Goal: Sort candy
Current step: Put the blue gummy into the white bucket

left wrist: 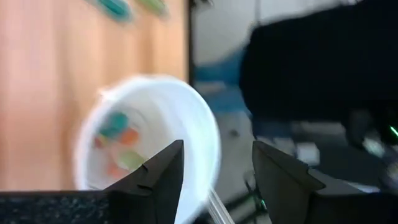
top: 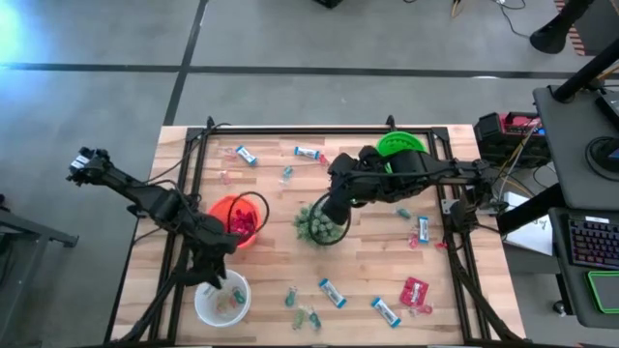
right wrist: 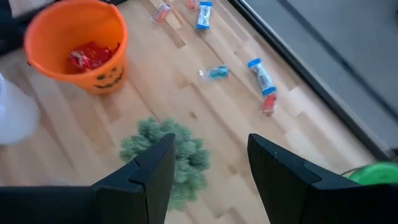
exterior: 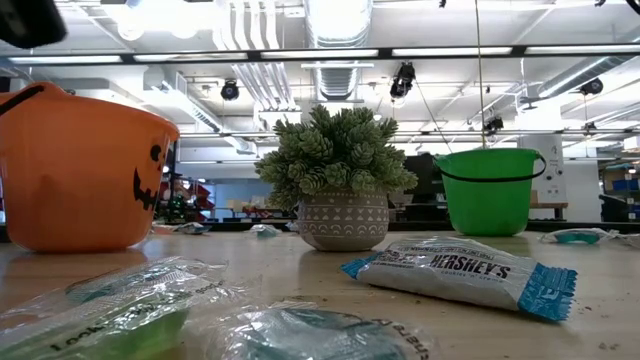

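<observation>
From above, the left gripper point(top: 215, 275) sits lower left, right over the white bowl point(top: 221, 301), and the right gripper point(top: 332, 215) hangs mid-frame over the little potted plant point(top: 320, 223). The orange bucket point(top: 237, 220) is left of the plant and has red packets in it; the green bucket point(top: 399, 145) is up top right of centre. Candy point(top: 332, 292) is scattered along the top and bottom of the table point(top: 280, 261).

Low view: a blue-and-white Hershey's bar point(exterior: 462, 273) lies lower right, plant in the middle, orange bucket far left, green bucket on the right.

Left wrist view: jaws spread with nothing between them, white bowl behind them holding a few colourful pieces.

Right wrist view: jaws also apart and empty, plant just past them, orange bucket upper left, wrapped bars across the top.
</observation>
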{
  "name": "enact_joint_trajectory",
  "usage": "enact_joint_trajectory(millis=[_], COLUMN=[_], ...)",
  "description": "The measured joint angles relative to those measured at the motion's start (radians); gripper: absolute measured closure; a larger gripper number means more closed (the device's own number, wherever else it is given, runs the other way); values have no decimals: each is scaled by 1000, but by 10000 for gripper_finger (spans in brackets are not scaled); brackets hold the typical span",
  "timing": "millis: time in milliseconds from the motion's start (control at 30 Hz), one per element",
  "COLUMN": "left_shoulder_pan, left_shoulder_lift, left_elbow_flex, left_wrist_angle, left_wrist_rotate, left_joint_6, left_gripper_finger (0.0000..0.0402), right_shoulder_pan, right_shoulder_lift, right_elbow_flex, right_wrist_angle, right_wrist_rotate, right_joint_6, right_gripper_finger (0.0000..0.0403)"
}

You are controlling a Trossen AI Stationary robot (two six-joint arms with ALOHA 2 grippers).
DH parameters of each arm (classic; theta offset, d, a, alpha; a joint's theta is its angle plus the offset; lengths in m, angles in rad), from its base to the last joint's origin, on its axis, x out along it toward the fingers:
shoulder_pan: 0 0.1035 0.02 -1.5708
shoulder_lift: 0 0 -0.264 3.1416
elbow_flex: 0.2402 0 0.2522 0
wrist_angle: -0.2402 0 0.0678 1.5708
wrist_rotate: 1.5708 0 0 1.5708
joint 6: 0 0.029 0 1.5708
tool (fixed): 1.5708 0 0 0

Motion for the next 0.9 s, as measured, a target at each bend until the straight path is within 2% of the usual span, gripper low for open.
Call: enact_joint_trajectory(millis=[233, 333, 633, 767, 900], left_shoulder_pan=[33, 40, 40, 41, 42], left_shoulder_lift=[-48, -73, -56, -20, 8], left_elbow_flex=[3, 50, 460, 578, 605], left_wrist_angle=[-9, -105, -593, -751, -854], left_wrist_rotate=[-279, -407, -901, -975, -1002], left_joint_6=[-154, -224, -206, -190, -142], left_gripper_finger=[233, 233, 233, 233, 233], right_shoulder_pan=[-73, -114, -212, -245, -271], right_shoulder_lift=[0, 0, -3, -3, -3], right_elbow_flex=[0, -4, -62, -101, -131], right_wrist_angle=[-43, -87, -84, -85, -84], right_wrist_rotate=[0, 1, 1, 1, -11], right_joint_6=[-203, -263, -397, -403, -402], right_gripper_finger=[211, 211, 211, 211, 211])
